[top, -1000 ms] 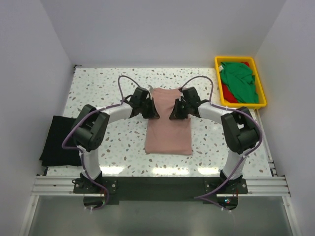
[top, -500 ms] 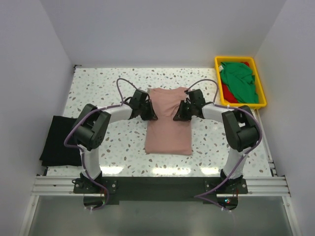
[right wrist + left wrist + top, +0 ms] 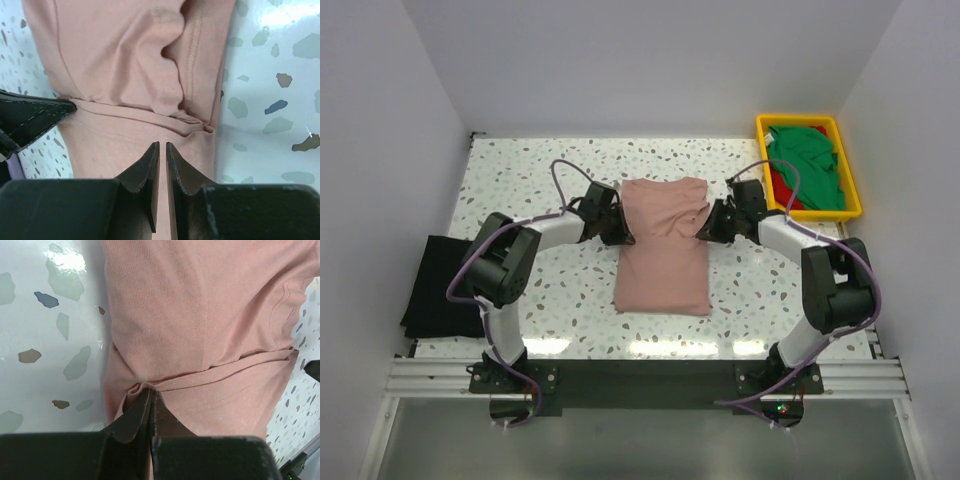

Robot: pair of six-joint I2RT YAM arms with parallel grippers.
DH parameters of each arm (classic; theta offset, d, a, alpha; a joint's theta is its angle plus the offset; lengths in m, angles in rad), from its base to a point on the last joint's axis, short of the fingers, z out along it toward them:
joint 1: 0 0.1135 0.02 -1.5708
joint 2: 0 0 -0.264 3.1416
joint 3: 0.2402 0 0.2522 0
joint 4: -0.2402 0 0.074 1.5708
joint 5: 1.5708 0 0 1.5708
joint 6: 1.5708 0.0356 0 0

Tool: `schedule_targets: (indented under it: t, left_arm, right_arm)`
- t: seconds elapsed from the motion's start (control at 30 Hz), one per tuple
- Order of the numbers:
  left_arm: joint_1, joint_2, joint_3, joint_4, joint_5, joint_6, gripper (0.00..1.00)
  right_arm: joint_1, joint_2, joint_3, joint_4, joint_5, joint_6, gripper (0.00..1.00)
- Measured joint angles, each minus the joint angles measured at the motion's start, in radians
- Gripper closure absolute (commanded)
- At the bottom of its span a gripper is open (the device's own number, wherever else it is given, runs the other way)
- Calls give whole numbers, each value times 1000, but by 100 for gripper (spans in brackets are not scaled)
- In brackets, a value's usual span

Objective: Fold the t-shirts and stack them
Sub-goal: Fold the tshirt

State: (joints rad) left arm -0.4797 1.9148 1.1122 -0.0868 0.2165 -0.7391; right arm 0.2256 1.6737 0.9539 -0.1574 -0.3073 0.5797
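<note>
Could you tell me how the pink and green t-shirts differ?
The pink t-shirt lies flat on the table; the green t-shirt sits crumpled in the yellow tray. The left gripper and right gripper are at the pink t-shirt, not the green t-shirt. Both are plain cloth.

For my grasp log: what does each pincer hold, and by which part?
Left pincer pinches the pink t-shirt at its left edge; right pincer seems empty.

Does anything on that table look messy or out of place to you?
The pink t-shirt is folded fairly evenly, with some creased cloth on the right. The black t-shirt lies partly over the left edge of the table.
</note>
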Motion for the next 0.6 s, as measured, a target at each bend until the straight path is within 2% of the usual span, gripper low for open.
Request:
schedule_targets:
  t: [0.17, 0.6]
  left_arm:
    - [2, -9, 1, -18, -12, 5, 100]
    - [22, -43, 15, -72, -32, 34, 99]
  right_arm:
    - [3, -34, -2, -13, 10, -5, 85]
    - [-4, 53, -18, -38, 55, -4, 85]
